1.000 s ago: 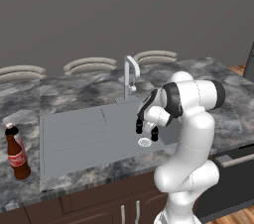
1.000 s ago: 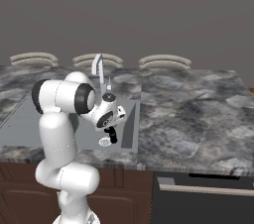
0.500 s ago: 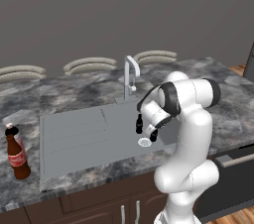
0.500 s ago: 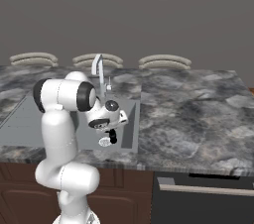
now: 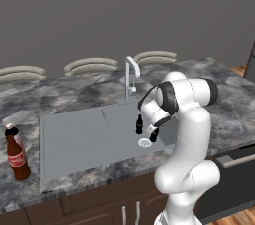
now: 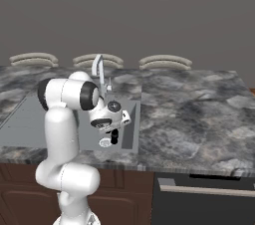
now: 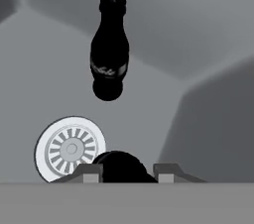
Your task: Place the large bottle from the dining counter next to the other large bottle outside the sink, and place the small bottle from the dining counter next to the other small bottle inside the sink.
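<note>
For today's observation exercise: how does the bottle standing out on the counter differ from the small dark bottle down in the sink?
The counter bottle is taller, brown, with a red label and cap; the sink bottle is small and all dark. The first stands on marbled stone, the second in the grey basin near the drain. Both stand upright.

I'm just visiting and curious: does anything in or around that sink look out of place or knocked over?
Nothing stands out. One small dark bottle stands upright in the sink by the drain; a large brown bottle stands upright on the counter.

White arm (image 5: 191, 119), dark joints
</note>
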### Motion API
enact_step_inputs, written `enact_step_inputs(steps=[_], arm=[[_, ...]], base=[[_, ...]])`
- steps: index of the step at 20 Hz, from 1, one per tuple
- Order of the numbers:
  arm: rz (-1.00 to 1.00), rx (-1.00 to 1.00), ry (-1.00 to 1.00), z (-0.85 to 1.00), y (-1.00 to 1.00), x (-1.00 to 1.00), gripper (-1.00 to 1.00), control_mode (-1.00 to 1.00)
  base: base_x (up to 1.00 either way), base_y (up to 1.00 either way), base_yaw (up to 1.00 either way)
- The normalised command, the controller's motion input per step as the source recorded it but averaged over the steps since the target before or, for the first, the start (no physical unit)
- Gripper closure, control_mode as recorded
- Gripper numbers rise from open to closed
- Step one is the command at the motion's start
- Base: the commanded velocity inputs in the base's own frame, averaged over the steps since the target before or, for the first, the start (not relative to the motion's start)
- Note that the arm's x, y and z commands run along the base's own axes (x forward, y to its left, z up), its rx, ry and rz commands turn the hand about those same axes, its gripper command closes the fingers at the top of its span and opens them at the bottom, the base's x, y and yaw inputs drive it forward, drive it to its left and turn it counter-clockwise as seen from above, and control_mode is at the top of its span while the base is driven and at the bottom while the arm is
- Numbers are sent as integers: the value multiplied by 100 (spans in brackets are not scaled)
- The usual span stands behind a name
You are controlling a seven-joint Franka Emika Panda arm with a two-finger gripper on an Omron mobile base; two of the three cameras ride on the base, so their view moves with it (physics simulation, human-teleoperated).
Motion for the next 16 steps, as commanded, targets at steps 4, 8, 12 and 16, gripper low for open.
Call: enact_step_inputs(steps=[4,8,12,16], arm=[[0,0,6,-5,16,15,-100,-100],[0,0,7,-2,8,2,-100,-100],[0,0,9,0,0,0,-100,-100],[-1,0,9,16,0,1,-100,-100]], base=[[0,0,0],[0,0,0],[0,0,0],[0,0,0]])
